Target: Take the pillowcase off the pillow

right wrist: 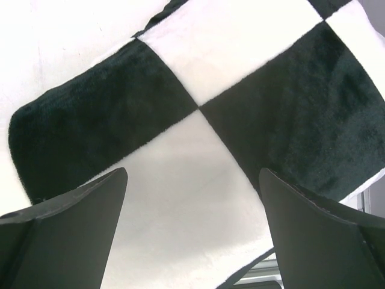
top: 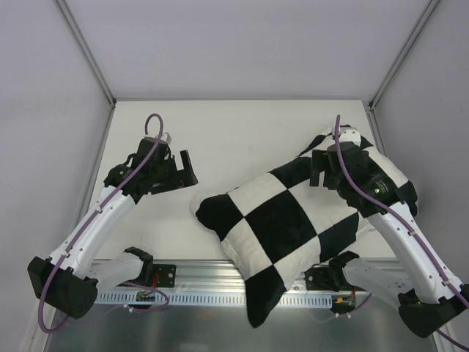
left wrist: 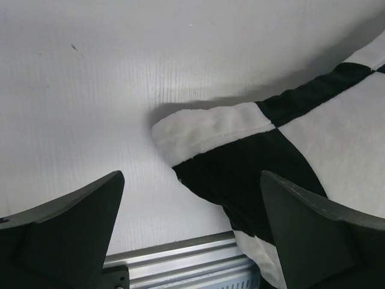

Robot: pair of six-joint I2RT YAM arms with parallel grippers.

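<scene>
Overhanging the grey metal rail (top: 198, 273), black-and-white checkered plush pillowcase (top: 286, 220) is lying diagonally beneath the unclenched, empty right gripper (top: 322, 174), its left corner near the equally unclenched left gripper (top: 185, 170).

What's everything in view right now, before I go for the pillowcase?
pillowcase: one, black-and-white checkered, plump, lying diagonally across the table's right half, near corner hanging over the rail
pillow: none showing; presumably inside the case
table: one, white, bare on its left half
rail: one, silver metal, along the near edge
walls: pale grey panels around the table
cables: two, purple, one along each arm
left gripper: one, black, open, over bare table just left of the case's left corner
right gripper: one, black, open, over the case's far right end
</scene>
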